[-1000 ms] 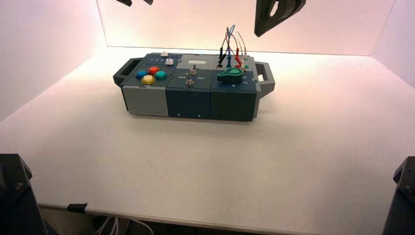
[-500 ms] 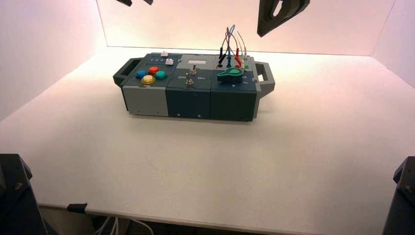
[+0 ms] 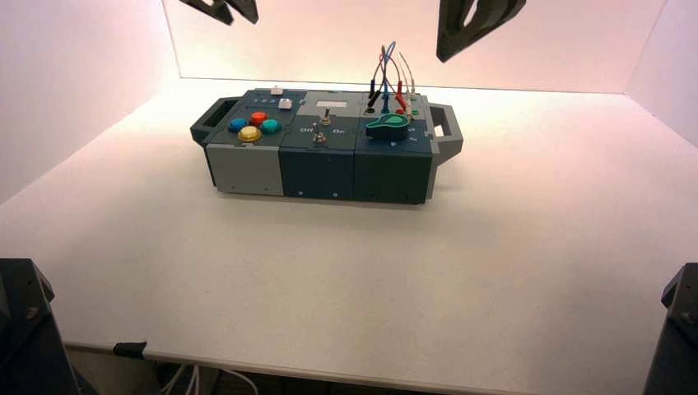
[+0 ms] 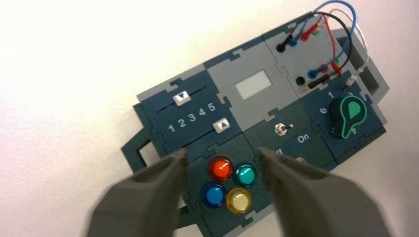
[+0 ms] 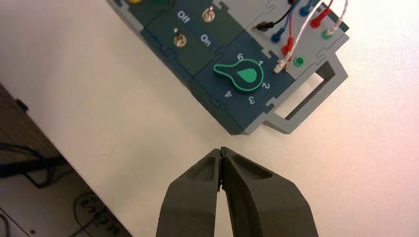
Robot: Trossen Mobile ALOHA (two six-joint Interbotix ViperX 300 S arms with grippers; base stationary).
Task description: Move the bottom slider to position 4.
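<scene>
The bottom slider (image 4: 222,125), a white knob with a blue triangle, sits level with the number 5 on the box (image 3: 247,169), next to the coloured buttons (image 4: 220,169). In the high view it is the nearer, brighter white knob (image 3: 285,104). The other slider knob (image 4: 182,97) is near 3. My left gripper (image 4: 221,153) is open and hovers high above the box's left end (image 3: 230,15), its fingers framing the buttons. My right gripper (image 5: 221,150) is shut and empty, high above the box's right end (image 3: 445,55).
The box also bears two metal toggle levers (image 4: 281,129), a green knob (image 4: 350,116), a small display (image 4: 256,85) and plugged coloured wires (image 3: 388,74). White walls close in the table at the back and sides. The table's front edge (image 3: 329,374) is near me.
My left gripper has come down further into the high view above the box's left end. My right gripper has drifted slightly to the right. The sliders have not moved.
</scene>
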